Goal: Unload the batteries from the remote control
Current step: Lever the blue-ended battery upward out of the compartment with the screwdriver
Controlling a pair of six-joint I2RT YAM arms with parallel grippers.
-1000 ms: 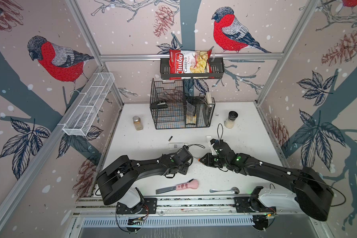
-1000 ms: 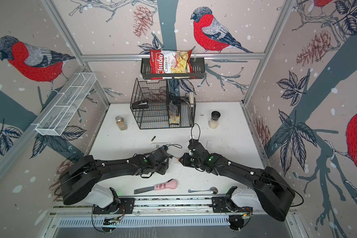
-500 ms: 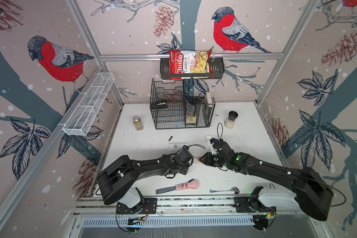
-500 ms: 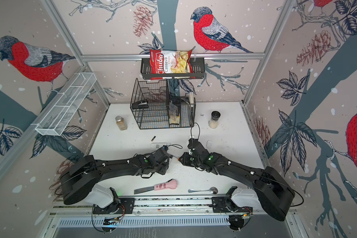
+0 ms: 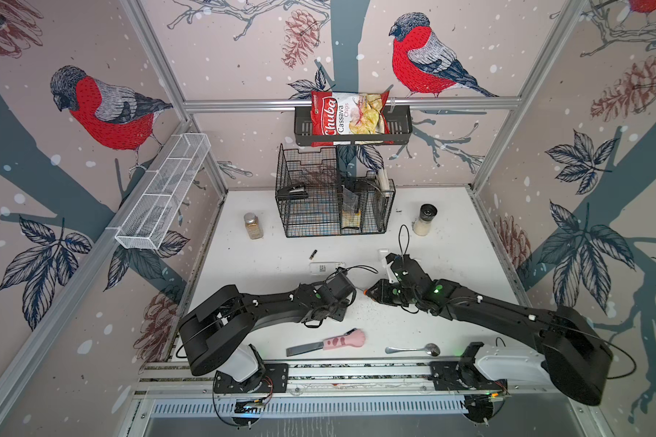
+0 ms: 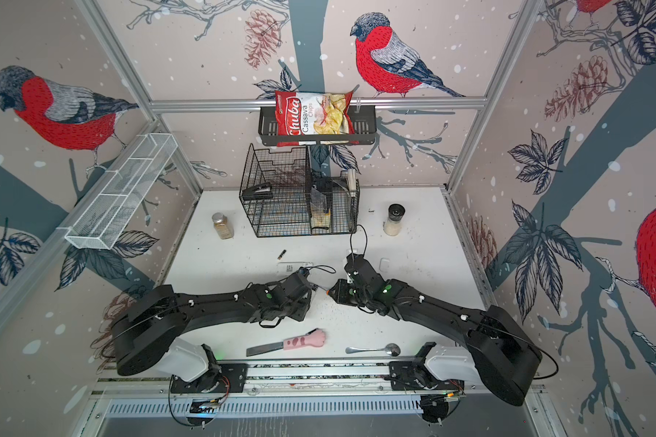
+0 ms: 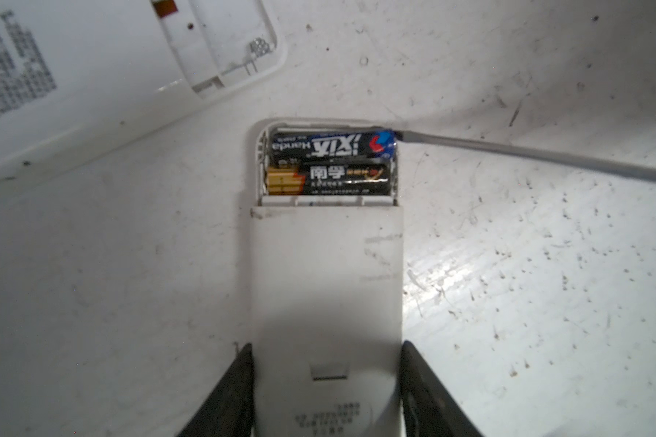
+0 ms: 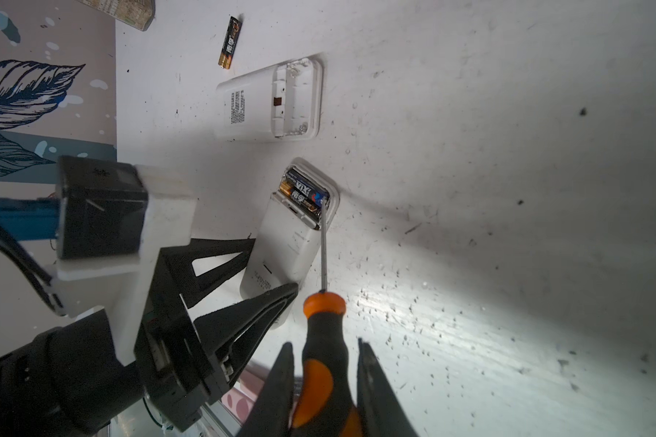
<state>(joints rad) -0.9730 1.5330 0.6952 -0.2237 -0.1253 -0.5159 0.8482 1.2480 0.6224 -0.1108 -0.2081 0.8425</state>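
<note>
Scuffed white worktop (image 7: pixel 546 302): left gripper (image 7: pixel 326 378) clamps the remote (image 7: pixel 326 272), two batteries (image 7: pixel 330 162) in its open bay; right gripper (image 8: pixel 324 342) clamps a screwdriver (image 8: pixel 320 314), tip against one. Nearby lie another remote (image 8: pixel 269 102) and a loose battery (image 8: pixel 230 43).

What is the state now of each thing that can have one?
White plastic remote control: compartment open, two black batteries inside.
Second white remote control: compartment open, empty.
Loose black battery: lying on table.
Orange-and-black-handled screwdriver: tip at one battery's end.
Left gripper: shut on first remote.
Right gripper: shut on screwdriver.
</note>
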